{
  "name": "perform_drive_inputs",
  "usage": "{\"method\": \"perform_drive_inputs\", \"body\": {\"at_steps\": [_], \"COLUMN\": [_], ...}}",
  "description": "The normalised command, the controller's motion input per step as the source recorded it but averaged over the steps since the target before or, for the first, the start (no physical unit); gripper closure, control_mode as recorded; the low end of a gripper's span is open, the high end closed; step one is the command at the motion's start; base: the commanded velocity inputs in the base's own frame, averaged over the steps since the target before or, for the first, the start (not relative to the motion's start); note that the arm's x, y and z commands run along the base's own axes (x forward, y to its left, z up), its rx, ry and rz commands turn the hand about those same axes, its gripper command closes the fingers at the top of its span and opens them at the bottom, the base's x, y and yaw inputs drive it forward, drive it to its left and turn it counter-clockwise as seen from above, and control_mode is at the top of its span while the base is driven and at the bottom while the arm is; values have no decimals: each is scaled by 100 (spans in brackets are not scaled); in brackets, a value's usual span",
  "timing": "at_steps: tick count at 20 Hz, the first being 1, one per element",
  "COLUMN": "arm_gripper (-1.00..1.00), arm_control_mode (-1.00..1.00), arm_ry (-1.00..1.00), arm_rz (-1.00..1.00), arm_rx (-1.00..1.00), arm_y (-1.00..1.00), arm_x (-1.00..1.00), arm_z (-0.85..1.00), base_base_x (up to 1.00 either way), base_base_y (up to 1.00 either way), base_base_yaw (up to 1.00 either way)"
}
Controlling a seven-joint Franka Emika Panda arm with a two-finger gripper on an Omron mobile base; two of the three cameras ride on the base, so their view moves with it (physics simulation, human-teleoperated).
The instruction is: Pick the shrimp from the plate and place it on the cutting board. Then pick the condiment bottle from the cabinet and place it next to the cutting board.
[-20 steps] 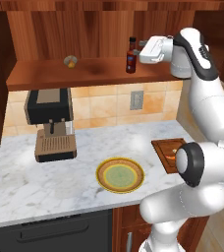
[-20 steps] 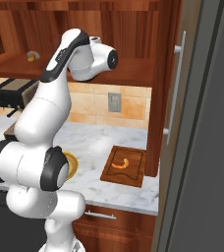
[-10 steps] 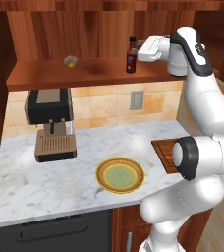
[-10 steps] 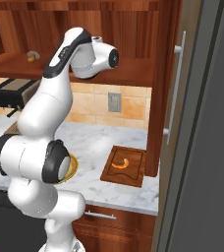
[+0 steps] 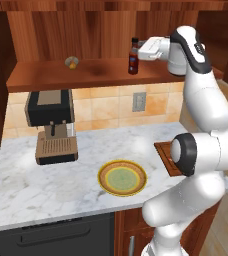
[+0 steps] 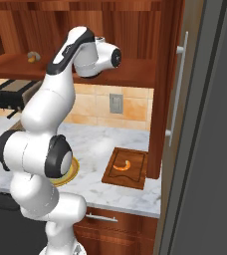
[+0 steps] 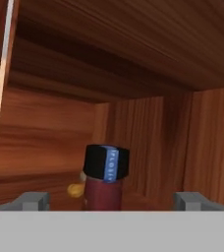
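The shrimp (image 6: 123, 165) lies on the cutting board (image 6: 135, 179), so the first job looks done, and the plate (image 5: 122, 177) sits bare on the counter. Now it is bottle time. The condiment bottle (image 5: 133, 56) stands up straight on the shelf of the cabinet (image 5: 86, 75). The gripper (image 5: 142, 50) is up there too, just beside the bottle at about 3 o'clock from it. In the hand view the bottle's black cap (image 7: 106, 163) sits between the two fingertips (image 7: 33, 201), closer to the 9 o'clock one. The fingers are spread wide and hold nothing. Next, I think, the hand must slide forward around the bottle, then squeeze.
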Motion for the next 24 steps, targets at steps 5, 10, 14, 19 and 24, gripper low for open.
{"method": "perform_drive_inputs", "body": {"at_steps": [5,10,14,19,24], "arm_gripper": [-100,-100,-100,-100,100], "arm_control_mode": [-100,-100,-100,-100,-100], "arm_ry": [2,2,1,1,4], "arm_rz": [0,0,0,0,0], "arm_rx": [1,0,1,1,0], "arm_y": [1,7,12,11,8], "arm_x": [14,1,0,0,0], "arm_z": [0,0,0,0,0], "base_base_x": [0,0,0,0,0], "base_base_y": [0,0,0,0,0], "base_base_yaw": [0,0,0,0,0]}}
